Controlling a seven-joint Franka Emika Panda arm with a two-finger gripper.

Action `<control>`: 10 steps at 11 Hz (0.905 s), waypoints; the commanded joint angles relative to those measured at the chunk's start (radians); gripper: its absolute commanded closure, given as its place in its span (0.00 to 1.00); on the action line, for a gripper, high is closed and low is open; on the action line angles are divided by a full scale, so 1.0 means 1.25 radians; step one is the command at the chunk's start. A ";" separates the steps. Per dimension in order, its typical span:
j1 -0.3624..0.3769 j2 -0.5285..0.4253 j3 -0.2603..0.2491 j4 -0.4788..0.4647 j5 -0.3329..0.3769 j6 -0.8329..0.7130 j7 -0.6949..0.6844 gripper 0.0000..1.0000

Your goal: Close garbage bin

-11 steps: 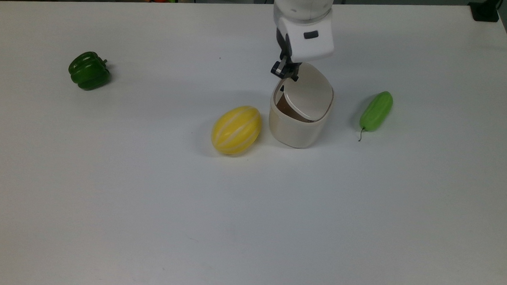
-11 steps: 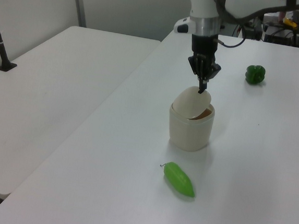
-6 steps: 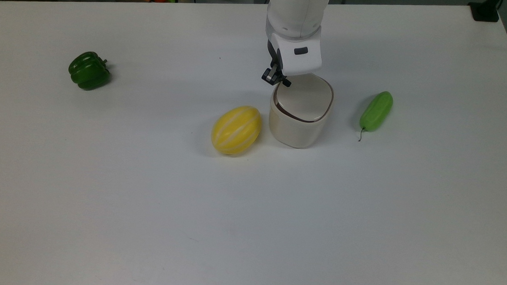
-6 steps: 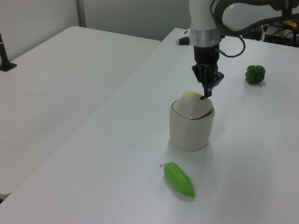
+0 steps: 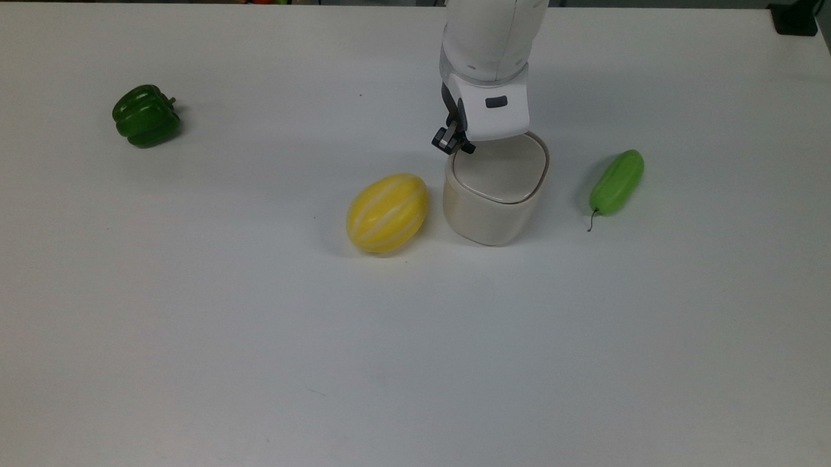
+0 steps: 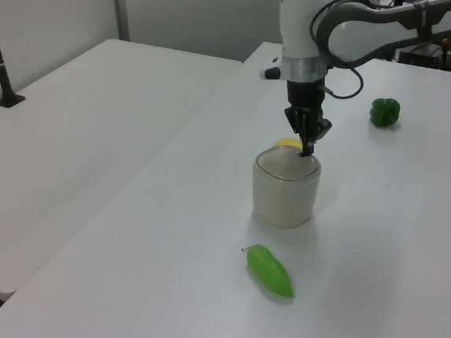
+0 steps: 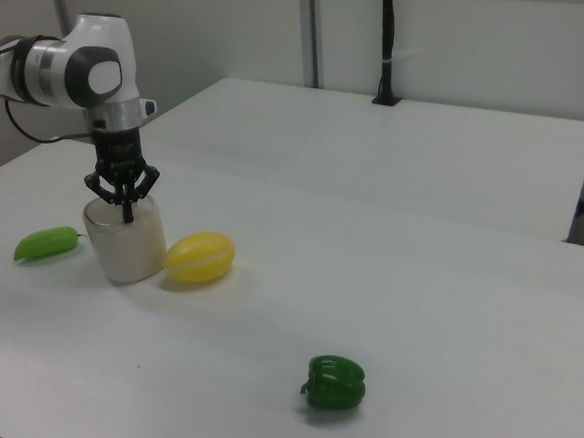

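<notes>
1. The garbage bin [image 5: 494, 195] is standing near the table [image 5: 411, 344] middle, just beside the yellow melon [image 5: 387, 212], with the green cucumber [image 5: 617, 181] on its other side. Its lid [image 5: 499, 166] is lying nearly flat.
2. I am judging that a gentle straight push down on the lid edge will seat it; pushing sideways could slide the bin.
3. The gripper [image 5: 453, 142] is pointing straight down at the lid's corner, on the top view's left, its jaws looking closed and holding nothing.
</notes>
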State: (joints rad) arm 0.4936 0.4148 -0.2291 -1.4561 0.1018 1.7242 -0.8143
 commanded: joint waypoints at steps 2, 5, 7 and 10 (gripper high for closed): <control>-0.002 -0.047 0.013 -0.016 -0.002 0.026 0.089 0.99; -0.078 -0.133 0.043 -0.011 0.001 -0.054 0.187 0.95; -0.122 -0.172 0.043 -0.011 -0.007 -0.058 0.375 0.96; -0.229 -0.222 0.046 -0.017 -0.009 -0.072 0.603 0.96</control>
State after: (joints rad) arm 0.3041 0.1992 -0.1945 -1.4440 0.1014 1.6599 -0.2449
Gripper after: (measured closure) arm 0.960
